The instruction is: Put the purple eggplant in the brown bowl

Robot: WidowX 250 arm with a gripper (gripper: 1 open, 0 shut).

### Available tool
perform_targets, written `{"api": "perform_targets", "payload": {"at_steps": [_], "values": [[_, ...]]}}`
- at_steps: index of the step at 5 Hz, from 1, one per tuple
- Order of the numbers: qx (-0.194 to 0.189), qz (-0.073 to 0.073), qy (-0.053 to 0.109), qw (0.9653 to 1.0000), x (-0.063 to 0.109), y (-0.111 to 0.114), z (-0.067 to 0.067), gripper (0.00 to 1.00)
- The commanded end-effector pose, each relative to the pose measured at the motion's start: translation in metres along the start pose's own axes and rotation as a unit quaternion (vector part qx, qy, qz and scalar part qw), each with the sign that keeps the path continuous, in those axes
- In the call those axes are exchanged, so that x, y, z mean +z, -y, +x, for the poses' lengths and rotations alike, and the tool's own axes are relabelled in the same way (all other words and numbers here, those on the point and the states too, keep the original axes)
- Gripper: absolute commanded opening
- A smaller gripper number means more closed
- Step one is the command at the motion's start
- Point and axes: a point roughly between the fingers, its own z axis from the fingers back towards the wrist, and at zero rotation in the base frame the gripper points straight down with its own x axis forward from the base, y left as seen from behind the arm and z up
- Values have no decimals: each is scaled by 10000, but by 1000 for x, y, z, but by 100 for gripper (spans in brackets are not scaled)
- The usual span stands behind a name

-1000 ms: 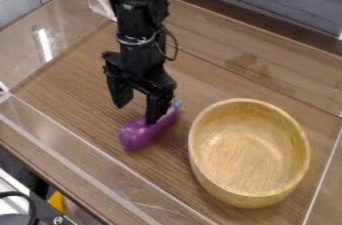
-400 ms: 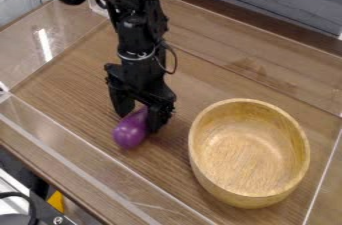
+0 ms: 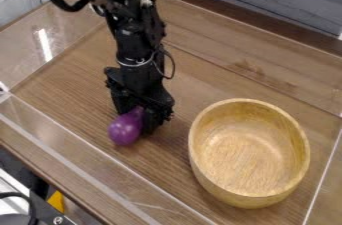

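A: Checking the grip: what did the gripper [image 3: 140, 121] show?

B: It pointed straight down, jaws pinched on the purple eggplant [image 3: 126, 129], which lay low on the wooden table [image 3: 80, 89].

A: And the brown bowl [image 3: 249, 152]?

B: Upright to the right of the eggplant, near but apart from it, its hollow holding nothing.

Arm upright, pincer [image 3: 139, 119] pointing down, jaws closed.

purple eggplant [image 3: 126, 129]: glossy smooth plastic. brown bowl [image 3: 249, 152]: grained wood, satin. Table [image 3: 254, 74]: wood-grain. Gripper [image 3: 139, 115]: matt black.
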Motion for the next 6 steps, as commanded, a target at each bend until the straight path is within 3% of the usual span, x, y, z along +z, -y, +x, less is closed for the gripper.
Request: {"api": "perform_targets", "payload": {"at_steps": [1, 2, 3, 4, 6], "values": [[15, 34, 169, 9999, 2, -1, 3, 0], [-1, 17, 228, 9997, 2, 1, 2, 0], [-22, 4, 273, 9996, 3, 4, 2, 100], [-42, 21, 306, 9995, 4, 6, 1, 0], [-24, -15, 235, 9997, 12, 8, -1, 0]]}}
